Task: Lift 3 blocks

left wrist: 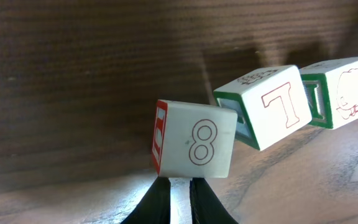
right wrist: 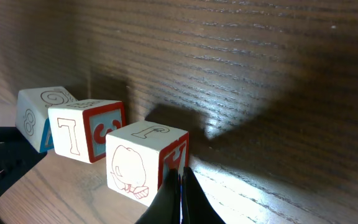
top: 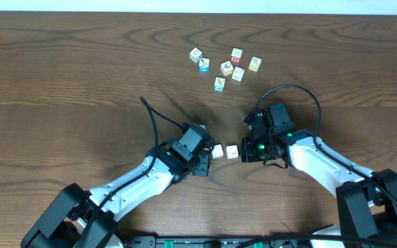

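Lining up between left claw (top: 208, 153) and right claw (top: 244, 150) are the blocks (top: 218, 151).

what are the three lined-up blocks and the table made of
8 block, 7 block, picture block: likely painted wood, matte cream faces with red printed outlines, coloured sides; no grain shows, so unsure. Table: dark wood or wood-look laminate, bold grain, faint sheen.

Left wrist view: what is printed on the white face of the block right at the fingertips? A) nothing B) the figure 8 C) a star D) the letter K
B: the block just above the left gripper bears a red outlined 8 on its white face.
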You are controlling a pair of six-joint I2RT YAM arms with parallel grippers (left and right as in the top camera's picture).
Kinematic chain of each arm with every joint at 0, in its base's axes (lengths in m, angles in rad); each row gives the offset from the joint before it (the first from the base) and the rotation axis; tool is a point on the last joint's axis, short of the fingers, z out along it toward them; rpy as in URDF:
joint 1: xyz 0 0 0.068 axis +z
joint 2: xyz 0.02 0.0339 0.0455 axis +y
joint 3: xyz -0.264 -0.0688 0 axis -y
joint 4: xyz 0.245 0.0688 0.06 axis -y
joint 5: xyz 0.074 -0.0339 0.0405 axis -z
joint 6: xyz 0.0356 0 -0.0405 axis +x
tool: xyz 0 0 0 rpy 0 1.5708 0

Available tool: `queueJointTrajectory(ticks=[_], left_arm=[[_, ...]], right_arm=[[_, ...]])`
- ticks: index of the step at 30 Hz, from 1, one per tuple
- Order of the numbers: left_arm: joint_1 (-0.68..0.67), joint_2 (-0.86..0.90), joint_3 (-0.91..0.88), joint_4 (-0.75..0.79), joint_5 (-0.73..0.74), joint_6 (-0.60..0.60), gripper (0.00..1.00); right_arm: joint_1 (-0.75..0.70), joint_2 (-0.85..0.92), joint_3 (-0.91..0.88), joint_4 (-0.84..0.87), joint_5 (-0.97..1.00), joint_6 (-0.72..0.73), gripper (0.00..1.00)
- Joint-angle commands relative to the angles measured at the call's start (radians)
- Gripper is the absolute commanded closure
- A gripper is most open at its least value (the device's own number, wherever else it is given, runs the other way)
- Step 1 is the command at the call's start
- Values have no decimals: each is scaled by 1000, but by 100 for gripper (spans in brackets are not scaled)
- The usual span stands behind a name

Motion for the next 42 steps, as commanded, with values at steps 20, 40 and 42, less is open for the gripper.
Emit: queueJointTrajectory(ticks=[20, 40, 42], left_arm=[[-2, 8, -7, 48, 17, -14, 87], [-37, 8, -7, 7, 24, -24, 86], [-37, 8, -7, -13, 24, -24, 86]], right_arm=[[12, 3, 6, 15, -72, 11, 99], [12, 3, 6, 31, -93, 14, 99], [12, 3, 6, 29, -91, 14, 99]])
